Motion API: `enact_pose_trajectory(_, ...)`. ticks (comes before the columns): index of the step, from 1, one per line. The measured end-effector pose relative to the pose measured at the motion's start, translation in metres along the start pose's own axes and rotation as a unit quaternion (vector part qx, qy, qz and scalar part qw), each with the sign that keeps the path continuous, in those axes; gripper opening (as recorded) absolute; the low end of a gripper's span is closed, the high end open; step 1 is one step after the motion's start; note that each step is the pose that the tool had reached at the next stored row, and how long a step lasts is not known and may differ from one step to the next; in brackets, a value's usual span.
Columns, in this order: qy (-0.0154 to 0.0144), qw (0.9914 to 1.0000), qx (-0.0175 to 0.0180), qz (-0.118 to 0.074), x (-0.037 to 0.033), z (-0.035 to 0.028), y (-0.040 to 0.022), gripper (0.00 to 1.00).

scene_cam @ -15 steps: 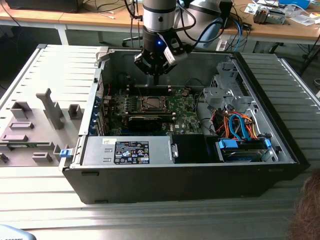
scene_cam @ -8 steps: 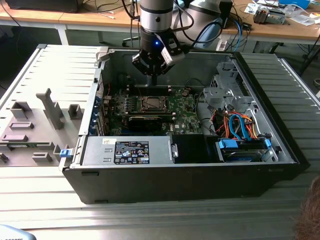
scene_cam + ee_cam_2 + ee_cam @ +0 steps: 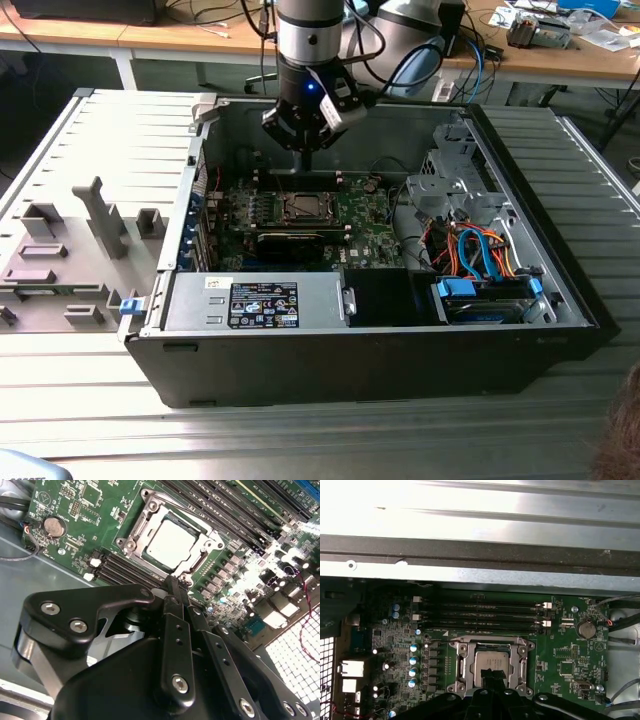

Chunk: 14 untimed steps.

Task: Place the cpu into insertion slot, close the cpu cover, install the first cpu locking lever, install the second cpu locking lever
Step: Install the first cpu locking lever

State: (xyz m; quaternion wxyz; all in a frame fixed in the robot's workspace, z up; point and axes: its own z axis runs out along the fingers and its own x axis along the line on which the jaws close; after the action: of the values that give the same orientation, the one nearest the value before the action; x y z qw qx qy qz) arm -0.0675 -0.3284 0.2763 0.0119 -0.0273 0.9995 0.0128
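Note:
The cpu (image 3: 170, 542) lies flat in the insertion slot (image 3: 127, 542) on the green board, its silvery top facing up. The cpu cover (image 3: 150, 515) rests down around it as a metal frame, with the chip showing through its window. In the exterior view the cpu (image 3: 300, 207) sits mid-board, and my gripper (image 3: 306, 160) hangs a little above it, pointing down. In both wrist views my gripper (image 3: 173, 582) (image 3: 493, 674) is shut with nothing held, its tips at the edge of the cpu (image 3: 491, 661). I cannot tell how the locking levers stand.
The open computer case (image 3: 570, 290) walls the board in. Long black memory slots (image 3: 480, 615) and a coin battery (image 3: 585, 628) flank the socket. A drive cage with orange and blue cables (image 3: 480, 255) stands at the exterior view's right, and a grey fixture plate (image 3: 70, 250) at its left.

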Motion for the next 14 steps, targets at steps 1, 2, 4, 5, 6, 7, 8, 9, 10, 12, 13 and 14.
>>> enact_pose_trajectory(1, 0.0000, 1.00000, 0.0000, 0.000, 0.0003, 0.0001, 0.0000, 0.11)
enact_pose_trajectory(2, 0.0000, 1.00000, 0.0000, 0.000, 0.0014, 0.0003, 0.0001, 0.11)
enact_pose_trajectory(4, 0.0000, 1.00000, 0.0000, 0.000, 0.0023, 0.0005, 0.0002, 0.11)
enact_pose_trajectory(5, 0.0000, 1.00000, 0.0000, 0.000, 0.0026, 0.0005, 0.0002, 0.11)
enact_pose_trajectory(6, 0.0000, 1.00000, 0.0000, 0.000, 0.0029, 0.0005, 0.0003, 0.11)
enact_pose_trajectory(7, 0.0000, 1.00000, 0.0000, 0.000, 0.0032, 0.0006, 0.0004, 0.11)
enact_pose_trajectory(8, -0.0001, 1.00000, -0.0001, 0.000, 0.0037, 0.0008, 0.0007, 0.11)
enact_pose_trajectory(9, -0.0001, 1.00000, -0.0001, 0.000, 0.0040, 0.0009, 0.0010, 0.11)
enact_pose_trajectory(10, 0.0000, 1.00000, 0.0000, 0.000, 0.0041, 0.0009, 0.0012, 0.11)
enact_pose_trajectory(12, 0.0000, 1.00000, 0.0000, 0.000, 0.0045, 0.0009, 0.0016, 0.11)
enact_pose_trajectory(13, 0.0000, 1.00000, 0.0000, 0.000, 0.0047, 0.0010, 0.0017, 0.11)
enact_pose_trajectory(14, 0.0000, 1.00000, 0.0000, 0.000, 0.0048, 0.0011, 0.0018, 0.11)
